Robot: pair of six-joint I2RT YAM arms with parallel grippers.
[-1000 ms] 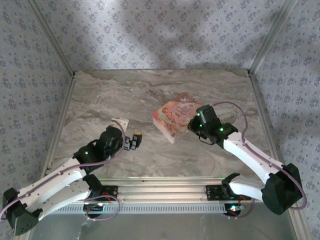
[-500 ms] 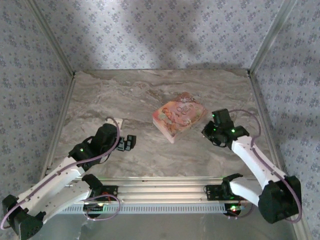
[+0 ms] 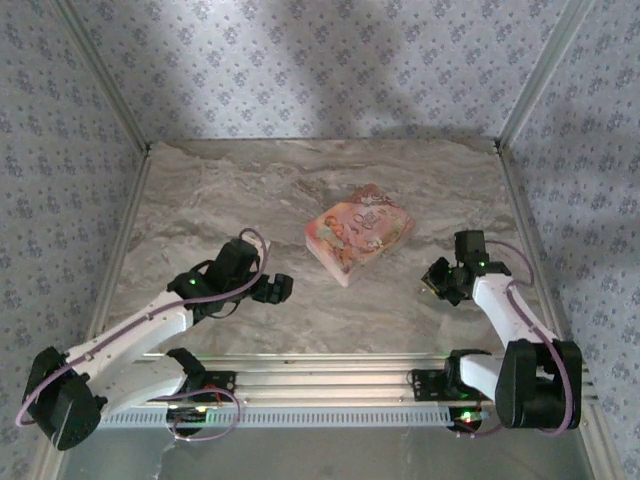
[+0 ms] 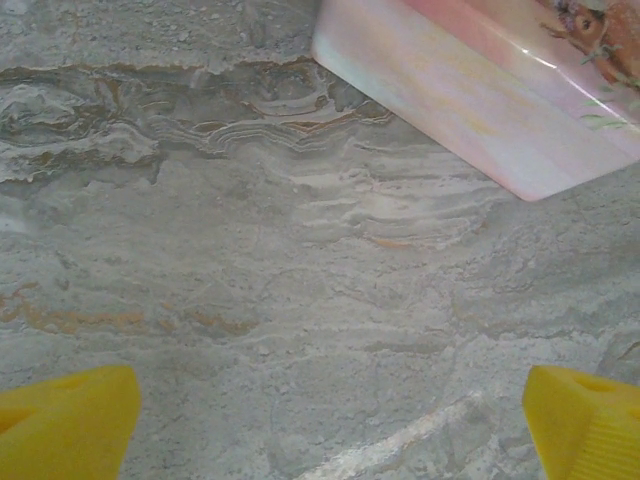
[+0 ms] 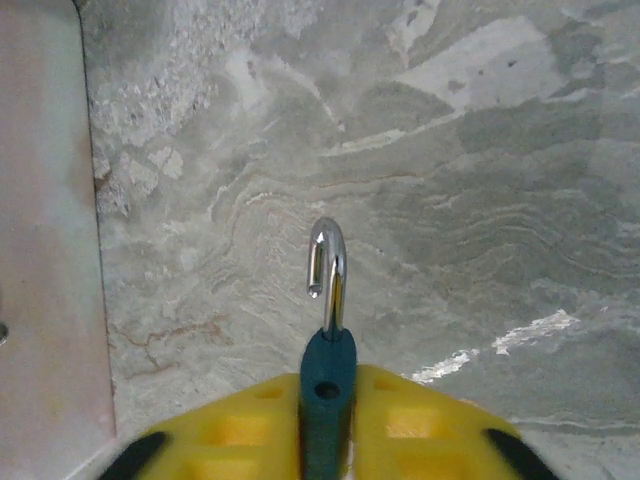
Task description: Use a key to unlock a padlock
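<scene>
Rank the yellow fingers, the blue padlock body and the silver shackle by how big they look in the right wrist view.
1. Yellow fingers, largest, though nearest the camera.
2. Blue padlock body, between them.
3. Silver shackle, smallest, but farther from the lens.

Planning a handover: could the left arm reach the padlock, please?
Probably yes: the padlock sits between the right gripper's fingers, shackle exposed, and bare table separates it from the open left gripper.

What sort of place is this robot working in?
Most likely a small enclosed robot test cell, not a home: a marble-patterned tabletop, patterned walls held by aluminium frame posts, and two arms bolted to a rail at the near edge.
</scene>
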